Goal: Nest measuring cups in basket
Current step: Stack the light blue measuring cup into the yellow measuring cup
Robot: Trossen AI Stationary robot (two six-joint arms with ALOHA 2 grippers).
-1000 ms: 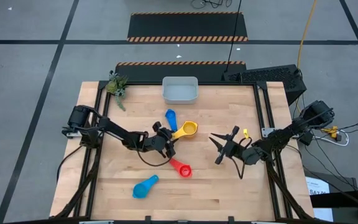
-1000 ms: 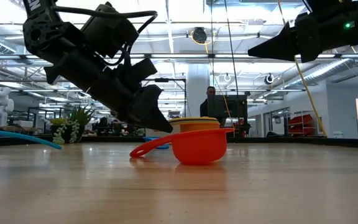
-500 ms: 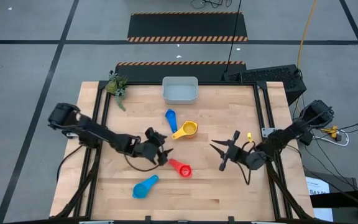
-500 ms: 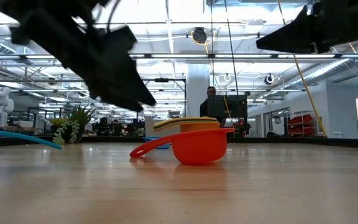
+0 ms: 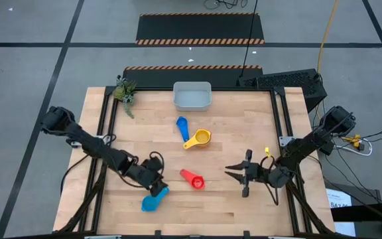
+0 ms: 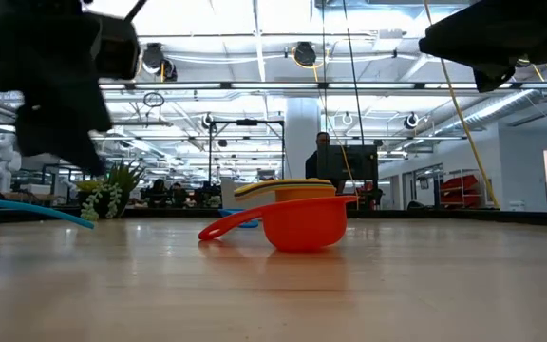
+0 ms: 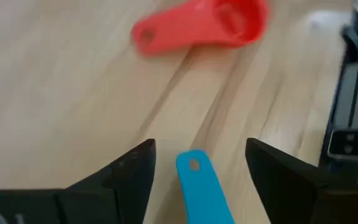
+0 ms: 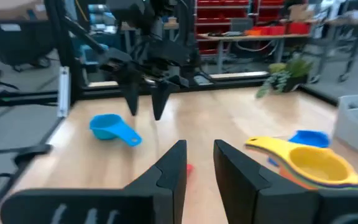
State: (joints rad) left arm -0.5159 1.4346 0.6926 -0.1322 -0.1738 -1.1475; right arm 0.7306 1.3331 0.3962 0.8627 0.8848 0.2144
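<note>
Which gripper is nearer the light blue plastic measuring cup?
Left. The left gripper hangs over the light blue plastic measuring cup, fingers straddling its handle; the right gripper is across the table.
</note>
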